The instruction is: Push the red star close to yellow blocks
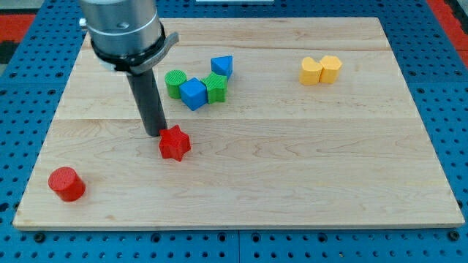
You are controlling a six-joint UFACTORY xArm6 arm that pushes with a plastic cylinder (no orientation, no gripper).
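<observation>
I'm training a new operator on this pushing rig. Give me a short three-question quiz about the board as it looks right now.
1. True or false: my tip sits just to the view's left of the red star.
2. Which block lies nearest the view's bottom left corner of the board?
A. red cylinder
B. a blue block
C. a green block
3. Fill in: the two yellow blocks sit side by side toward the view's top ____.

Key: 1 true; 2 A; 3 right.
</observation>
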